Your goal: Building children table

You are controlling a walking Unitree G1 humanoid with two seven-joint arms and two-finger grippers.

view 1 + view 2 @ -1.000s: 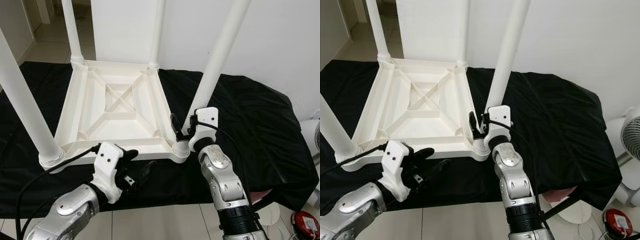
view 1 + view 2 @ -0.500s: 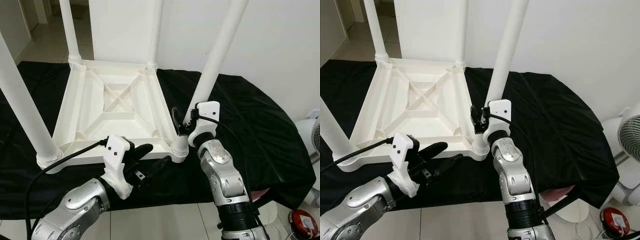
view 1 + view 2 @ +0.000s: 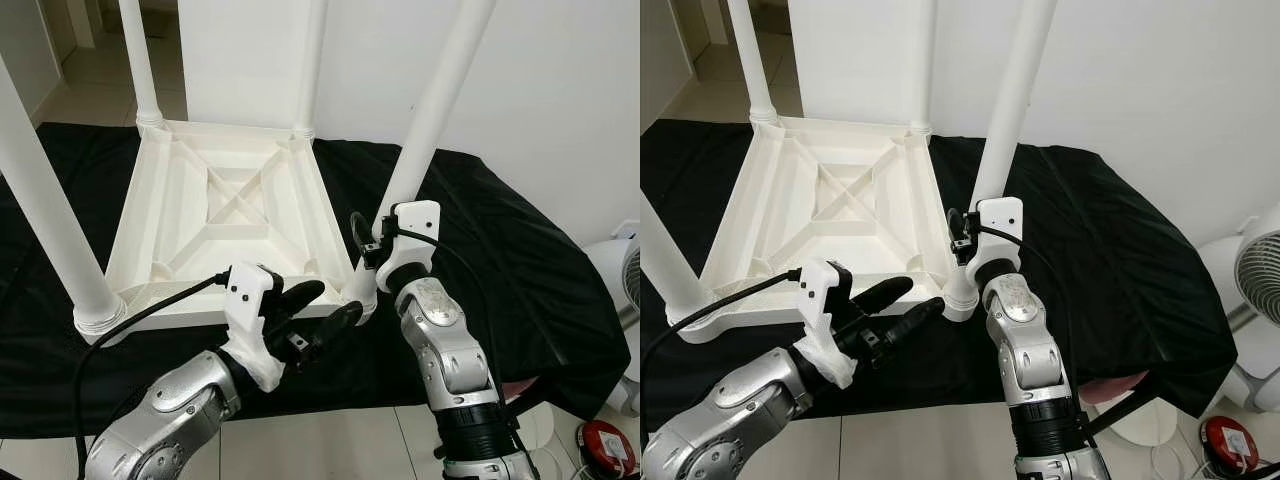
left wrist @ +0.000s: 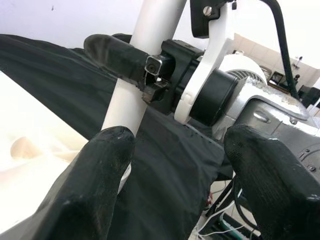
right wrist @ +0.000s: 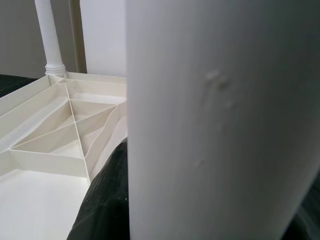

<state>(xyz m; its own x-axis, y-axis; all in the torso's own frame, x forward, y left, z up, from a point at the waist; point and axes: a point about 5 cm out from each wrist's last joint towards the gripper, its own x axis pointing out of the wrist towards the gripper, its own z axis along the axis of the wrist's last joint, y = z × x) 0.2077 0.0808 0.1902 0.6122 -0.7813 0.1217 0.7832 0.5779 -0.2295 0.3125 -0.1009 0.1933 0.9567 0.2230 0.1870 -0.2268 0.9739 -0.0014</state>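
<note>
A white children's table [image 3: 240,215] lies upside down on a black cloth, its legs pointing up. My right gripper [image 3: 372,240] is shut on the near right table leg [image 3: 430,110] just above its socket at the corner. In the right wrist view that leg [image 5: 215,125] stands close against a black finger [image 5: 107,200]. My left gripper [image 3: 325,303] is open and hovers at the table's near edge, just left of the same corner. The left wrist view looks between its fingertips [image 4: 107,165] at the leg [image 4: 145,50] and the right gripper.
The black cloth [image 3: 520,260] covers the work table to the right and near side. Three other legs stand up, one close at the near left [image 3: 50,220]. A white wall is behind. A fan [image 3: 1255,280] and a red object [image 3: 1230,440] sit at the right on the tiles.
My left gripper has moved right and forward along the table's near edge toward the near right corner. The right gripper has stayed on the leg.
</note>
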